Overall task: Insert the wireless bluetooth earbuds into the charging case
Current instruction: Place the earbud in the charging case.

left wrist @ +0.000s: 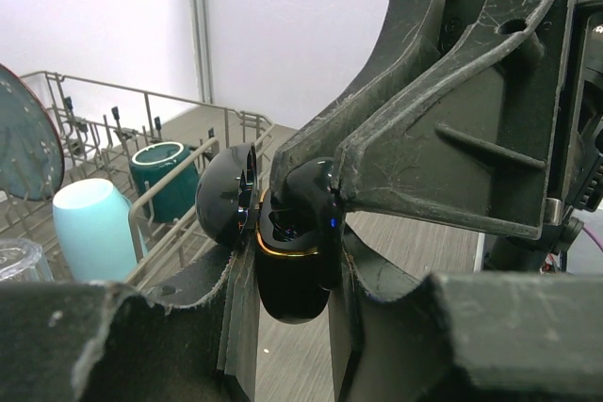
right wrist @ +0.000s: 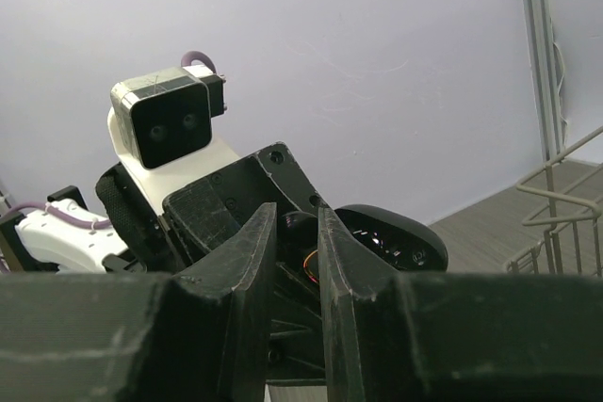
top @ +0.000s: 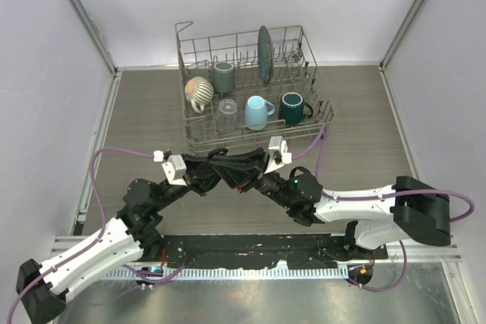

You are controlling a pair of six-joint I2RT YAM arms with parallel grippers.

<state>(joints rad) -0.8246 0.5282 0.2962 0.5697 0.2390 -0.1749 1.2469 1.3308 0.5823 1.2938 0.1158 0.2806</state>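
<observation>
The earbud (left wrist: 316, 206) sits at the mouth of the open charging case (left wrist: 283, 280), pinched in the right claw (left wrist: 318, 181). The left claw (left wrist: 290, 319) clamps the case body, both held above the desk (top: 364, 111). A slightly tilted bud could jam on the rim, or the push could twist the case loose. The dish rack (top: 319, 121) with mugs (top: 258, 111) stands just beyond, not blocking.

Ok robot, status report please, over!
Left gripper shut on open charging case. Right gripper shut on earbud, at case's mouth. Dish rack beyond, nothing blocking.
</observation>
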